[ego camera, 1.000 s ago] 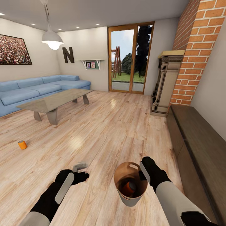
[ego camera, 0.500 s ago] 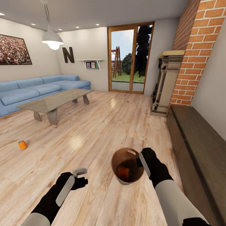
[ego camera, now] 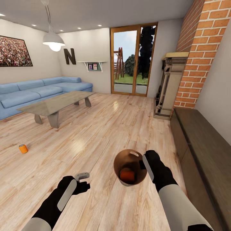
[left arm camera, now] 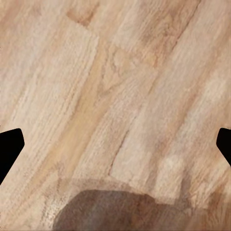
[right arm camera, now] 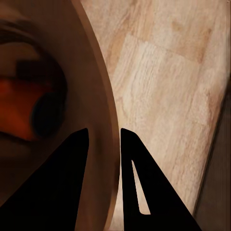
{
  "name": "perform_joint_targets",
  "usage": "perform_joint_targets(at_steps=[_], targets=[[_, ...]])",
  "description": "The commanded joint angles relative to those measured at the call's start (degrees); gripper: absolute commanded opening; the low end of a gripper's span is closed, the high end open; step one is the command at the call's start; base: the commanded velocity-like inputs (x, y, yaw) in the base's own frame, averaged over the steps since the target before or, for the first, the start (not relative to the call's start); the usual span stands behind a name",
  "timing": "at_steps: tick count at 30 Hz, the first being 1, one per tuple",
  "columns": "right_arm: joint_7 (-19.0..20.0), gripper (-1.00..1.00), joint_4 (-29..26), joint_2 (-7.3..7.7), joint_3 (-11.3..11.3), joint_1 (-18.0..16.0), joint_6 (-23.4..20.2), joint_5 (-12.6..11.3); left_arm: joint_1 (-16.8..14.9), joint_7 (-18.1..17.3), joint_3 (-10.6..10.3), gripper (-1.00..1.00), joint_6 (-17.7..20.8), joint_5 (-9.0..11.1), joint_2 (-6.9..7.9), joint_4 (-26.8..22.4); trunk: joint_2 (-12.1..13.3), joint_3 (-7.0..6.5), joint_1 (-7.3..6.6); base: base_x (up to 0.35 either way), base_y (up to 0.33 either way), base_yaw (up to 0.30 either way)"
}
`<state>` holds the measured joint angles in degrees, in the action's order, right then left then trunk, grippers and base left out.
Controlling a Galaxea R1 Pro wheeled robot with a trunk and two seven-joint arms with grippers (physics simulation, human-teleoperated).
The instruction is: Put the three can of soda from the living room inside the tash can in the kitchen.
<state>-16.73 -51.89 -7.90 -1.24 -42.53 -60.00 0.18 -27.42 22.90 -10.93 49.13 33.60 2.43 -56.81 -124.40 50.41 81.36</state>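
Wide bare wood floor (ego camera: 106, 128) around the trash can (ego camera: 119, 162), open toward the low table (ego camera: 56, 102); dark bench (ego camera: 205, 154) close on its right. Right gripper (ego camera: 142, 165) clamped on the can's rim (right arm camera: 107, 120), one finger inside, one outside. Bin round, brown inside, one orange soda can (ego camera: 127, 175) in it. Second orange can (ego camera: 22, 148) on the floor far left of the bin. Left gripper (ego camera: 84, 179) spread apart, empty, left of the bin.

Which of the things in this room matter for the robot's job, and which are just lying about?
Part of the job:
- trash can, held at its rim by the right gripper
- orange soda can inside it
- orange soda can on the floor

Just lying about:
- blue sofa
- low table
- pendant lamp
- brick fireplace
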Motion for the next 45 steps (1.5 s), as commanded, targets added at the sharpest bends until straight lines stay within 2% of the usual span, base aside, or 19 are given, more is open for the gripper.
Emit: perform_joint_targets(at_steps=[1, 11, 29, 45], targets=[[0.03, -1.00, -0.03, -0.01, 0.00, 0.00, 0.00, -0.61, 0.00, 0.09, -0.02, 1.00, 0.00, -0.01, -0.02, -0.02, 0.41, -0.19, -0.23, 0.000, 0.000, 0.000], [-0.04, -1.00, -0.47, 0.17, 0.14, 1.40, 0.00, -0.52, 0.00, 0.56, 0.10, 1.00, -0.08, -0.02, 0.00, -1.28, 4.42, -1.99, -2.43, 0.000, 0.000, 0.000], [0.03, -1.00, -0.94, 0.08, -0.07, 5.87, 0.00, -0.55, 0.09, 0.39, 0.04, 1.00, -0.85, -0.02, 0.01, -1.31, 11.64, -5.22, -6.38, 0.000, 0.000, 0.000], [0.03, -1.00, -0.93, 0.24, 0.08, 6.43, 0.00, -0.53, 0.09, 0.22, 0.03, 1.00, -2.10, -0.02, 0.03, -1.51, 18.06, -8.09, -9.89, 0.000, 0.000, 0.000]])
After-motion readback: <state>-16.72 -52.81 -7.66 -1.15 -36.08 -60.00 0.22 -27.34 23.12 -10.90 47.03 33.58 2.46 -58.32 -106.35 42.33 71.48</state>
